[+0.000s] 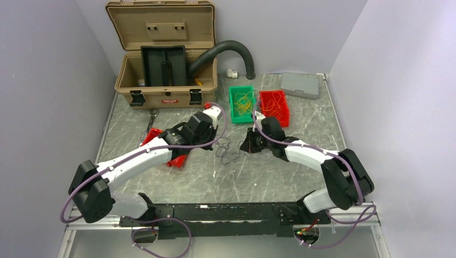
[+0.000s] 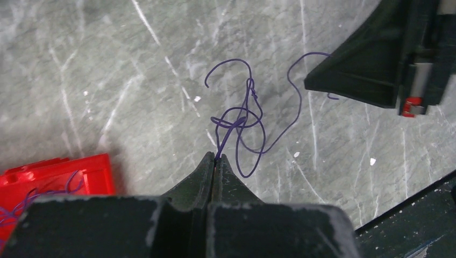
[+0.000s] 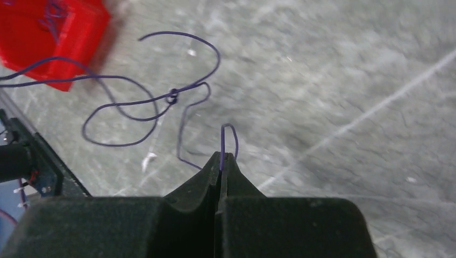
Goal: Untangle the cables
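The cables are a thin dark purple wire tangle (image 1: 228,150) lying in loops on the marble table between my two grippers. In the left wrist view the tangle (image 2: 242,115) has a small knot, and one strand runs into my left gripper (image 2: 216,157), which is shut on it. In the right wrist view the wire (image 3: 145,102) shows the knot in its middle, and a short loop end is pinched in my right gripper (image 3: 221,156), which is shut. From above, the left gripper (image 1: 214,141) and right gripper (image 1: 248,144) face each other across the tangle.
A red bin (image 1: 175,160) holding purple wires lies under the left arm; it also shows in the left wrist view (image 2: 59,174). A green bin (image 1: 243,120) and another red bin (image 1: 275,122) hold yellow wires. Behind stand a tan toolbox (image 1: 161,54), a black hose (image 1: 231,48) and a grey box (image 1: 300,85).
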Robot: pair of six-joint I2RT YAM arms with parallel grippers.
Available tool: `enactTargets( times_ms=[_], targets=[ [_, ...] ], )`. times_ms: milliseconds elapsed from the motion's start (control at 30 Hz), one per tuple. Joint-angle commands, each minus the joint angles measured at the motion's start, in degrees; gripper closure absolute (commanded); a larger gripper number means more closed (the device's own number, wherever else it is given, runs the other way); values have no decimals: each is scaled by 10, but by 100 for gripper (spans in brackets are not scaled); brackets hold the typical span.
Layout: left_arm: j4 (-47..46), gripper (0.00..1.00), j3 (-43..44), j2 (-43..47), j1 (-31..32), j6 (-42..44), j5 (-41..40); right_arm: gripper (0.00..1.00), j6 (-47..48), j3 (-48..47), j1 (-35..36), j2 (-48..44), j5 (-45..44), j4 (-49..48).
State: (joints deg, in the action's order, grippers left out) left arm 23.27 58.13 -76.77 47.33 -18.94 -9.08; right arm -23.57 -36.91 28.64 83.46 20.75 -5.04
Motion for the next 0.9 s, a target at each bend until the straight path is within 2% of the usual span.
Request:
enactTargets(
  times_ms=[0,200,400,633,867],
  targets=[
    [12,100,-16,64,-34,-6,-11,100,6,-47,32,-53,-26,-3],
    [69,100,-15,139,-81,10,-47,100,25,-128,95,-63,-70,43],
    [155,100,22,165,-125,-21,-83,100,33,-210,133,-37,-89,44],
    [196,100,22,195,-183,-55,-142,100,44,-327,176,58,-87,30],
    [251,100,49,181,-235,-73,-177,100,47,-433,206,147,-72,30]
  ],
)
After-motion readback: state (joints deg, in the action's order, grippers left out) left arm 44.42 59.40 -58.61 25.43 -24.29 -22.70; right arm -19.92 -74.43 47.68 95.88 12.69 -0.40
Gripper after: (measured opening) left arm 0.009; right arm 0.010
